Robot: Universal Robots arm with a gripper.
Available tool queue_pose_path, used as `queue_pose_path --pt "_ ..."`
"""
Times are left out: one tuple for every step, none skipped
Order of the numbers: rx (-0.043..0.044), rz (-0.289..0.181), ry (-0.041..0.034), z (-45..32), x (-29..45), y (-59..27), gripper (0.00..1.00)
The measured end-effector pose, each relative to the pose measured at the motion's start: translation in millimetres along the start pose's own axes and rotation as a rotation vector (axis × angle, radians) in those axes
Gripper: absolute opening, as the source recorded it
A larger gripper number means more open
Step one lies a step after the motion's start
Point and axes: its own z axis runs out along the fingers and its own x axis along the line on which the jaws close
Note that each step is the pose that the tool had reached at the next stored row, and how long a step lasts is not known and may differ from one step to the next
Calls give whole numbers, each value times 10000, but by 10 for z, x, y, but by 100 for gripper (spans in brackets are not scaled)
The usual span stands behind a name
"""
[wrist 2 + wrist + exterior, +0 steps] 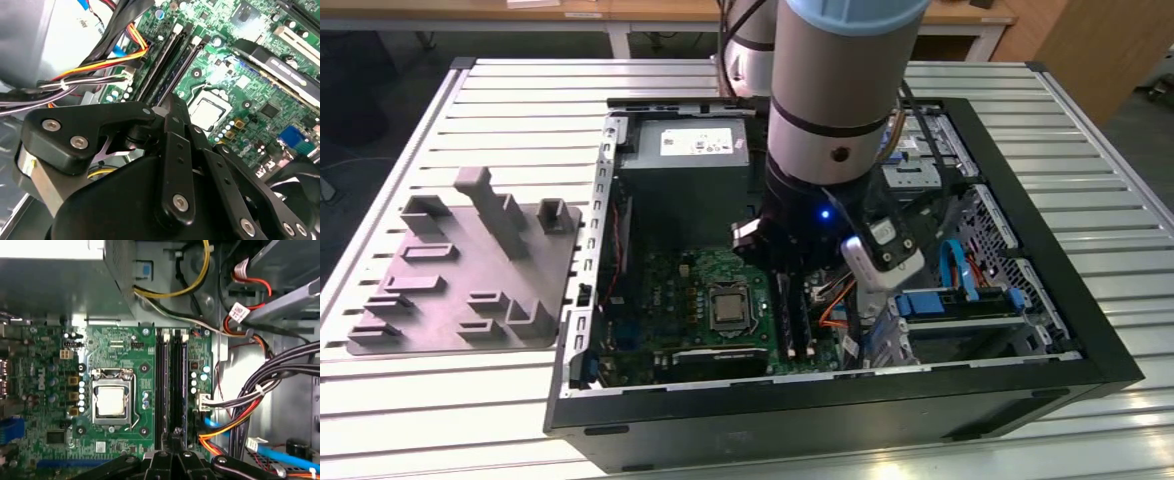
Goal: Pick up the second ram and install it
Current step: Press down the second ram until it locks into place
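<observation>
My gripper (pixel 781 268) is down inside the open computer case (pixel 1014 380), over the green motherboard (pixel 125 345). Two long black memory slots run side by side next to the processor socket (pixel 111 402). A narrow dark bar, the second ram (pixel 176 385), stands in the slot nearer the cable bundle. In the first wrist view the gripper (pixel 176 434) has its fingers drawn together right over one end of that bar. I cannot tell whether they touch it. In the second wrist view the gripper (pixel 172 102) narrows to one thin tip above the slots.
The grey moulded fixture plate (pixel 460 285) lies on the slatted table at the exterior view's left, outside the case. The power supply (pixel 683 150) sits at the back of the case. Bundled cables (pixel 235 410) and blue drive parts (pixel 961 300) crowd the side next to the slots.
</observation>
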Motion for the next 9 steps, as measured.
queue_pose_path --pt "0 -1 0 -30 -1 2 10" --pt "-1 0 -1 -54 -2 3 10" --pt "-3 0 -1 -59 -2 4 10" --pt "-4 0 -2 -59 -2 4 10" --pt "-5 0 -2 -59 -2 4 10" --pt "-3 1 -1 -62 -2 5 10" --pt "-2 0 -1 -65 -2 6 10" --pt "-2 1 -1 -66 -2 6 10" --pt "-3 0 -1 -66 -2 6 10"
